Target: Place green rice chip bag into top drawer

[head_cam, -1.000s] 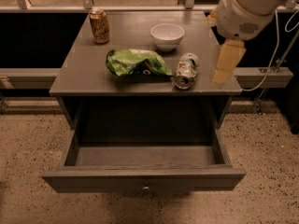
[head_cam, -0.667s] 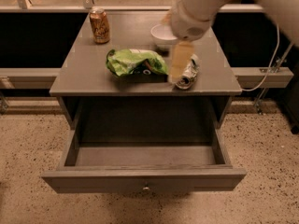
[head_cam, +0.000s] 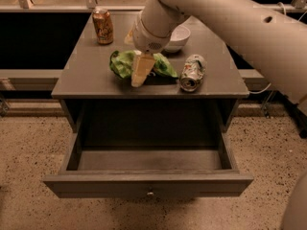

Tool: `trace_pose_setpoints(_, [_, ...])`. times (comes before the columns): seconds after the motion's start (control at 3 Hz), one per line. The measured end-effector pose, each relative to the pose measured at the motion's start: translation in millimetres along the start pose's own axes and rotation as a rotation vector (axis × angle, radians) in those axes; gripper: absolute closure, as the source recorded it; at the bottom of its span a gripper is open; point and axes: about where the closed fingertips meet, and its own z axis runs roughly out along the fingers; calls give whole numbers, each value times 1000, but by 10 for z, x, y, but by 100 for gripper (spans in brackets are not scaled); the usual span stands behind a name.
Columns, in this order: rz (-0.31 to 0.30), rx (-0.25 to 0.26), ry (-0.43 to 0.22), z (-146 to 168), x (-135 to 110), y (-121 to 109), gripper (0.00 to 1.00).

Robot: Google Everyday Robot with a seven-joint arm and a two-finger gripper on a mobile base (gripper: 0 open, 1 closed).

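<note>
1. Closest to me, the top drawer (head_cam: 144, 186) is pulled wide open. I see nothing inside it. Its small round knob (head_cam: 150, 193) is in the middle of the front.
2. Behind the drawer is the flat grey cabinet top (head_cam: 81, 78). The green rice chip bag (head_cam: 122, 63) lies on it near the front edge, not in the drawer.
3. My gripper (head_cam: 140, 73) points down right over the middle of the bag and hides part of it. The claw is open and starting to shut, but I cannot tell if it touches the bag.
4. A second ago the gripper was off by the right edge of the cabinet. Then it slid left past the crushed can. Now it is above the bag.
5. The crushed white-green can (head_cam: 193, 72) lies on its side just right of the bag, in the same spot as before.
6. Farther back, the white bowl (head_cam: 181, 35) peeks out from behind my big pale arm (head_cam: 230, 18), which now crosses the top right of the view.
7. At the back left, the brown can (head_cam: 103, 26) stands up. It has not moved.
</note>
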Motion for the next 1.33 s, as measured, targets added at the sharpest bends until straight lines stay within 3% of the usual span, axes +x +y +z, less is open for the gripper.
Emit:
trace_pose_setpoints(0.67, [19,-29,-37,474,-83,68,66])
trace_pose_setpoints(1.0, [2,3,-95,285,-205,135,88])
trace_pose_setpoints(1.33, [-31,48,-196,-215,-388,232,100])
